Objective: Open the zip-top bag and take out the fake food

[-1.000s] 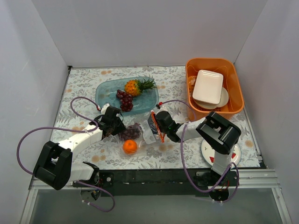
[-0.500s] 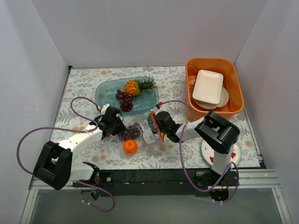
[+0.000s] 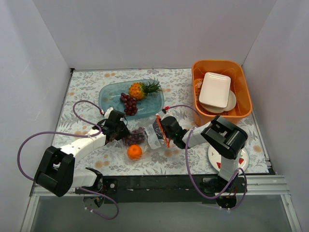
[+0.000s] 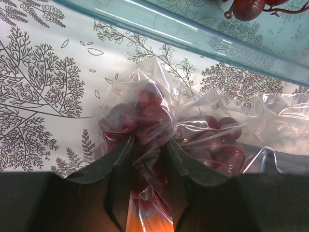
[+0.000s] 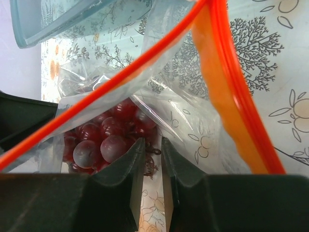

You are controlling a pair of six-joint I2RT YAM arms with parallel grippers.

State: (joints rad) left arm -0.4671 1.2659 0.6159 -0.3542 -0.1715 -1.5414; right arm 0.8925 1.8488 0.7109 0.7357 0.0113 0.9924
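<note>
Your zip-top bag (image 3: 153, 137) lies on the counter (image 3: 87, 87) between both pairs of fingers, with one grape bunch (image 5: 104, 137) inside. Your left fingers (image 4: 118, 179) pinch its film, nearly closed, and your right fingers (image 5: 133, 174) reach in through its open mouth, closing at the grapes' stem. One orange fruit (image 3: 134, 152) lies beside them. One pineapple (image 3: 140, 89) and a second grape bunch (image 3: 128, 103) sit in the teal tray (image 3: 108, 94) beyond.

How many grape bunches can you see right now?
2. One grape bunch lies in the teal tray beside the pineapple; the second bunch sits inside the zip-top bag. Crumpled plastic could hide more.
</note>
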